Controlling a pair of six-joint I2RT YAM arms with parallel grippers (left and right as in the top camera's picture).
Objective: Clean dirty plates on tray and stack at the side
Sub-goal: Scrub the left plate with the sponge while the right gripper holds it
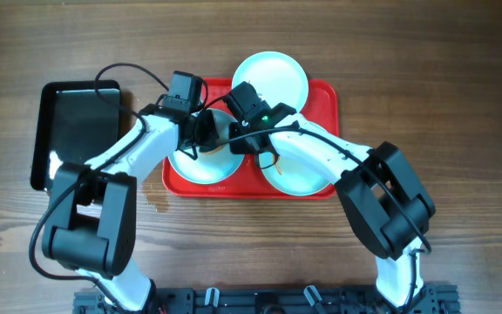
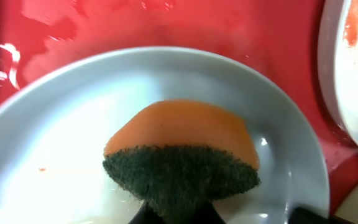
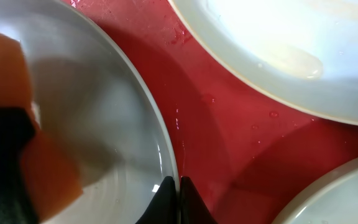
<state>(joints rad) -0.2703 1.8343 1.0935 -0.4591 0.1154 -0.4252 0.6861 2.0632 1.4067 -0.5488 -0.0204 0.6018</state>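
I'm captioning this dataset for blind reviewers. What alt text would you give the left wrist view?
An orange sponge with a dark green scouring face, gripped from below by the left gripper, fills the centre over a glossy pale plate on the red tray. At right, a second plate shows a red-orange smear.

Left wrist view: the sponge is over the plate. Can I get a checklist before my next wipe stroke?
1. Orange sponge with dark green scouring pad held in left gripper: ok.
2. Sponge pressed onto the pale mint-white round plate: cannot tell.
3. Right gripper pinching that plate's rim: ok.
4. This plate fully wiped: cannot tell, glare hides much of it.
5. Neighbouring plate clean: not ok, orange smears.
6. Both plates on the red rectangular plastic tray: ok.
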